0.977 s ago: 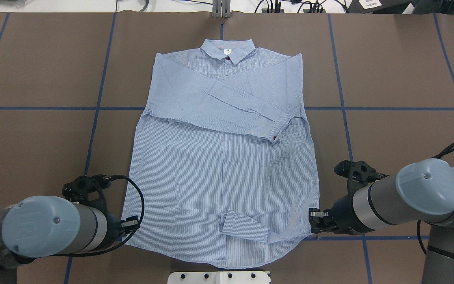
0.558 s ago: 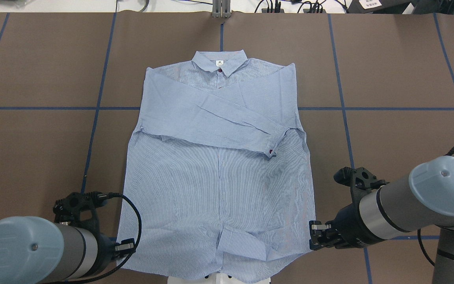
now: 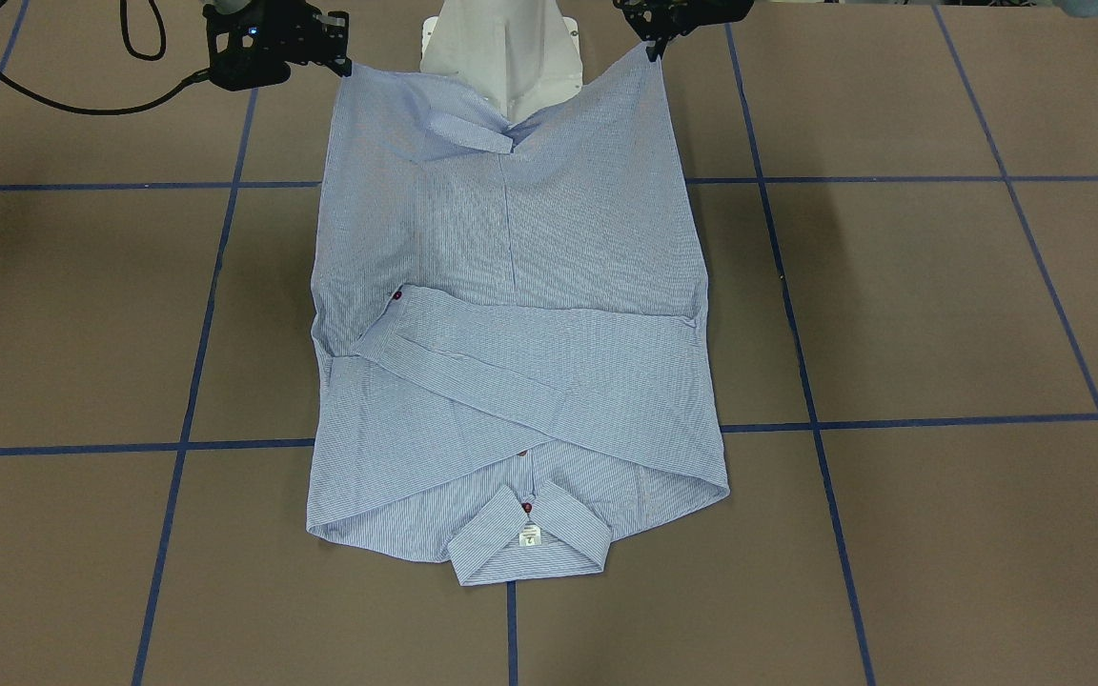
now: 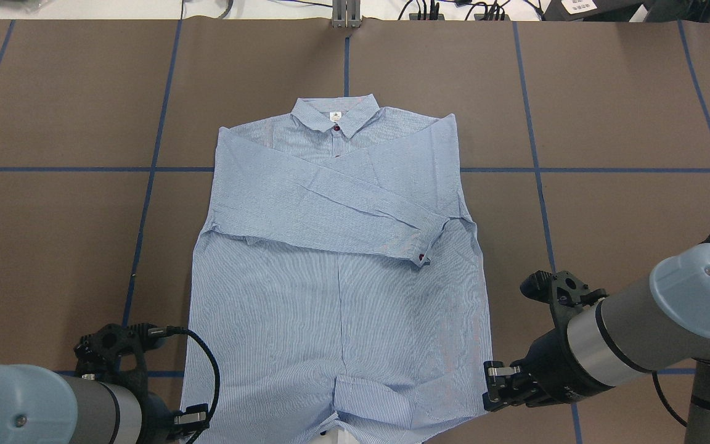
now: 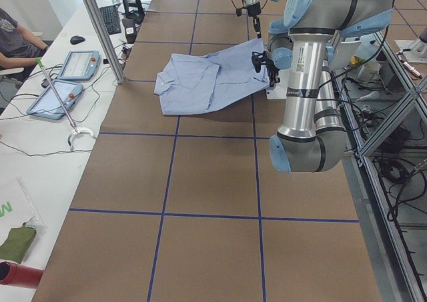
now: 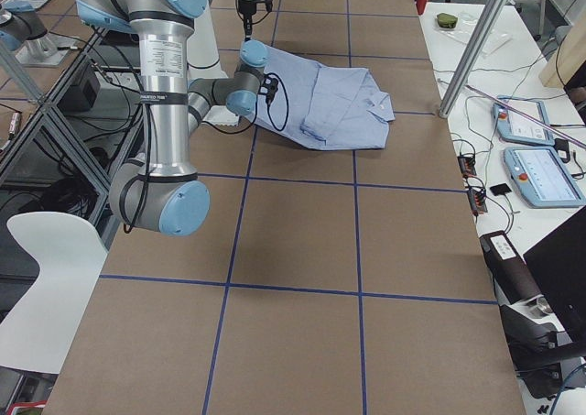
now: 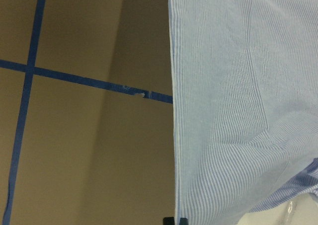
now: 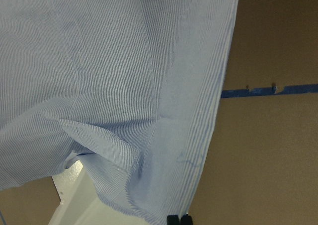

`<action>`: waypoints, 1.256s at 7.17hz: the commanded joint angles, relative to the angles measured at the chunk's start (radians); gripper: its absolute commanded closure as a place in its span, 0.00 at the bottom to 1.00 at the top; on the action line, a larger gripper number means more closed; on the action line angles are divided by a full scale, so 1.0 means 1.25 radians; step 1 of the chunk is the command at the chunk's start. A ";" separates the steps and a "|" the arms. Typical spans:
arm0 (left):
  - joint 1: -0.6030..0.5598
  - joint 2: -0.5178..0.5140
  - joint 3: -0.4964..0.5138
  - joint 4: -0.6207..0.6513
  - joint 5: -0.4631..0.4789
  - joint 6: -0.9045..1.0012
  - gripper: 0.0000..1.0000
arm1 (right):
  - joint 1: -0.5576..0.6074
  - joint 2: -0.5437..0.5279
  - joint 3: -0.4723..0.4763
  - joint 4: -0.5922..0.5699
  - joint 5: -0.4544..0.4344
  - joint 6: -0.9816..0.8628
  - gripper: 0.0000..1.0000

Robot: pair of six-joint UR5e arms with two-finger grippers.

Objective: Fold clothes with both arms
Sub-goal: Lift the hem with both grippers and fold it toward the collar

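Clamped on both hem corners of the shirt (image 4: 336, 296): left gripper (image 4: 190, 420) lower left of the overhead frame, right gripper (image 4: 495, 385) lower right, the left slightly nearer. Spread mid-frame on the table (image 4: 607, 111), long axis running up to the collar, sleeves crossed. Probably means carrying the hem up-frame; only the pedestal base (image 3: 501, 38) beneath the hem.

- The overhead view looks down the surface (image 4: 607, 111) from one long side; the front-facing view looks steeply down from the opposite side.
- Side views look along it from each end, farther off.
- Wrist views sit close against the shirt (image 7: 238, 86) edges.
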 commanded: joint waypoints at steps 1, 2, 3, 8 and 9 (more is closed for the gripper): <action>-0.087 -0.049 0.031 -0.004 0.001 0.049 1.00 | 0.088 0.055 -0.057 -0.001 0.004 -0.006 1.00; -0.150 -0.073 0.088 -0.004 0.000 0.123 1.00 | 0.119 0.093 -0.099 -0.001 0.005 -0.007 1.00; -0.207 -0.075 0.145 -0.008 0.000 0.206 1.00 | 0.150 0.131 -0.147 -0.002 0.005 -0.007 1.00; -0.321 -0.074 0.342 -0.160 -0.001 0.359 1.00 | 0.281 0.196 -0.302 -0.006 0.002 -0.105 1.00; -0.321 -0.074 0.372 -0.186 -0.001 0.359 1.00 | 0.286 0.200 -0.308 -0.006 0.000 -0.107 1.00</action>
